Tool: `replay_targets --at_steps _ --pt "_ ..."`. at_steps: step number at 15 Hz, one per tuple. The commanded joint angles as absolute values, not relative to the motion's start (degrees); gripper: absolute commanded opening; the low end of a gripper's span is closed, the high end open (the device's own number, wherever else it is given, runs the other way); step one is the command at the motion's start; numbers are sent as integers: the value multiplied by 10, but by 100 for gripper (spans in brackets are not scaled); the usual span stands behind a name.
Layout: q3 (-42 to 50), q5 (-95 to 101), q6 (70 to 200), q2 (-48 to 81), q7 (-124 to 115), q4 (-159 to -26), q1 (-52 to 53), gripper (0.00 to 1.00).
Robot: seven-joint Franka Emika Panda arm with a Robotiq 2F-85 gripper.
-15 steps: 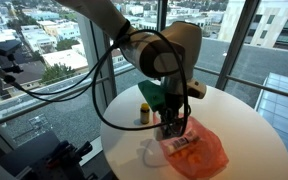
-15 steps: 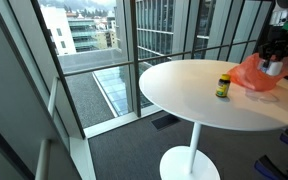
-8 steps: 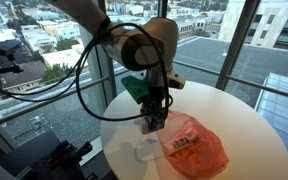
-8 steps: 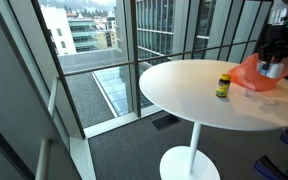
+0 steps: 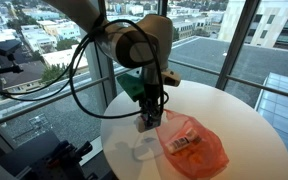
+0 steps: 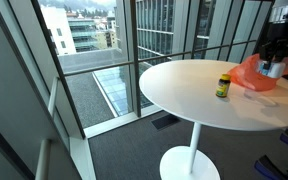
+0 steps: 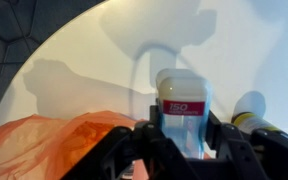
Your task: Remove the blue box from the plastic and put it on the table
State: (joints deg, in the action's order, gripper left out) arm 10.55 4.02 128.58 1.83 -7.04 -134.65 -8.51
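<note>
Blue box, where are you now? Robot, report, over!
Gripper shut on blue box. Box outside the orange plastic bag, held over the table. Small bottle close beside it, watch that.

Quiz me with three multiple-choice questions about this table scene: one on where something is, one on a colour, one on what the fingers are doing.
1. Where does the small bottle stand?
A on the table
B on the floor
C on a chair

2. What colour is the plastic bag?
A green
B orange
C black

3. What are the fingers doing?
A open and empty
B gripping the box
C gripping the bottle

Answers: A, it stands upright on the white tabletop; B, it is orange in every view; B, the wrist view shows the box clamped between them.
</note>
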Motion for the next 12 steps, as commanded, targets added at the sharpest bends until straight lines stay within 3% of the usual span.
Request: replay_targets --at_steps 1,12 --pt "96 51 1290 23 -76 -1348 -82 18" --pt "63 54 1349 96 -64 -1330 -50 18"
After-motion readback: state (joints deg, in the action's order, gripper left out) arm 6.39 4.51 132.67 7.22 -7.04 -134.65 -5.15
